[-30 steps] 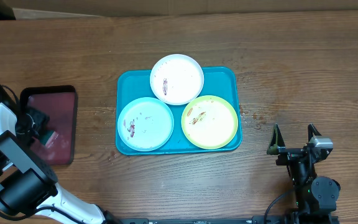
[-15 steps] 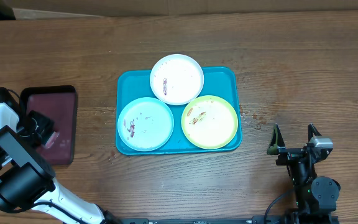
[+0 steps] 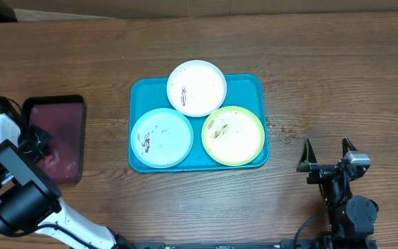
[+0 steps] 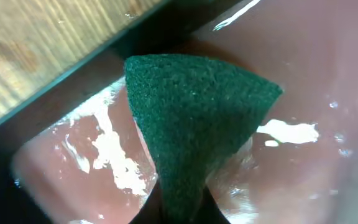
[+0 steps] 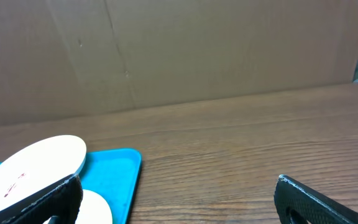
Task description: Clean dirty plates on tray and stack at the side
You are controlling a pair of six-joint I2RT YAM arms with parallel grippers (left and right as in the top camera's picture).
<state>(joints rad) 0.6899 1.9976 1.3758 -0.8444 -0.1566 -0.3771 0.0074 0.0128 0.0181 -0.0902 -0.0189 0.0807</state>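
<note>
Currently left jaws pinch a green pad (image 4: 191, 118) over the maroon tray (image 4: 309, 68); right jaws gape wide.

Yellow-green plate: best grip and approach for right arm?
The yellow-green plate lies flat, with the white plate and light blue plate crowding its upper and left edges; probably pinch the raised rim on its lower-right arc from above, nearest the right gripper.

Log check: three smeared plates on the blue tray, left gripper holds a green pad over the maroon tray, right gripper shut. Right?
No: the right gripper is open, fingers wide apart in the right wrist view. The plates on the blue tray and left gripper's green pad over the maroon tray stand.
</note>
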